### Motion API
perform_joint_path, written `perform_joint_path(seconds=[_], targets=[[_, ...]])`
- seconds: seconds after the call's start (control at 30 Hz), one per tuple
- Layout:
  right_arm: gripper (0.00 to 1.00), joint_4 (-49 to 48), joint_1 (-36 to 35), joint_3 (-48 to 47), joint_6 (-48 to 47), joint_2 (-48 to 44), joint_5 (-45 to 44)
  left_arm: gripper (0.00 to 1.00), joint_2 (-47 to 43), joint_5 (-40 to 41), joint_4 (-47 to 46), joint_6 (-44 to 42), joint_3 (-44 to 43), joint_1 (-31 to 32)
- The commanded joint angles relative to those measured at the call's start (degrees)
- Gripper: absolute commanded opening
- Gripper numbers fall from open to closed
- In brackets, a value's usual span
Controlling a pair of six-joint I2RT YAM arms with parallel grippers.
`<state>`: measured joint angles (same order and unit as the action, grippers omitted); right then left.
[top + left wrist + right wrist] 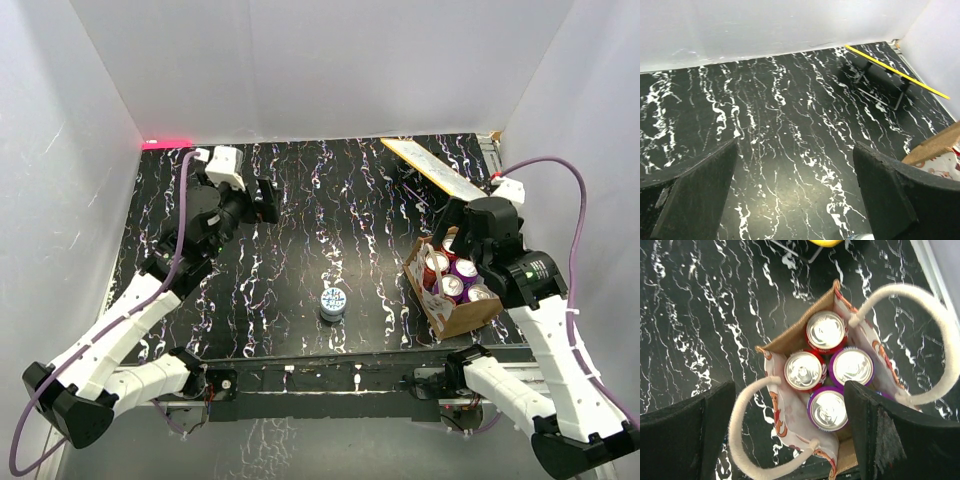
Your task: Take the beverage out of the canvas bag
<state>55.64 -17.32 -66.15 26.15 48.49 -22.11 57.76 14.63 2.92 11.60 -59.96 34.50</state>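
- One can (333, 303) stands upright on the table (300, 230), low in the middle of the top view and well apart from the bag (455, 318). By the look of it, one drink is already out.
- The bag stands at the right of the top view, mouth up. Its two loop handles (935, 340) are splayed to either side, so the opening is clear.
- Five cans are packed upright in the bag, touching one another. Two are red, one in the upper corner (826, 331) and one on the left (803, 371). Three are purple, with one on the right (852, 366) and one at the bottom (827, 409).
- A bit of purple shows at the edge of the right finger; it is the fifth can.
- The right pincer (790, 390) hangs directly over the bag's mouth, spread wide and pinching nothing. No can inside is gripped yet.
- The left pincer (795, 150) is also spread and holds nothing. It is over bare table in the upper left of the top view, far from the bag.
- What is left, as I judge it: lower the right pincer onto a can, close, lift it clear and set it down.
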Motion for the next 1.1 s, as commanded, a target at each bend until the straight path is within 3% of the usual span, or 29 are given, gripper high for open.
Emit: perform_joint_path(seconds=[0.0,0.2,0.5,0.87,1.07], targets=[[0.91,3.29,1.38,1.68,7.12,-1.59,0.87,0.97,0.4,-3.22,-5.63,0.43,1.4,1.94],[0.86,2.18,2.0,3.26,10.08,-2.75,-0.53,0.97,1.8,-4.36,-7.84,0.33,2.39,4.3],[0.79,4.78,2.2,5.91,20.02,3.01,-8.79,0.97,2.61,-4.87,-9.31,0.53,2.94,6.38],[0.77,-6.04,2.22,11.81,17.3,11.42,-2.39,0.97,2.21,-4.53,-10.17,0.6,3.26,7.41],[0.75,-7.08,2.22,11.91,17.6,14.36,-3.37,0.97,2.26,-4.67,-9.89,0.69,3.12,7.73]])
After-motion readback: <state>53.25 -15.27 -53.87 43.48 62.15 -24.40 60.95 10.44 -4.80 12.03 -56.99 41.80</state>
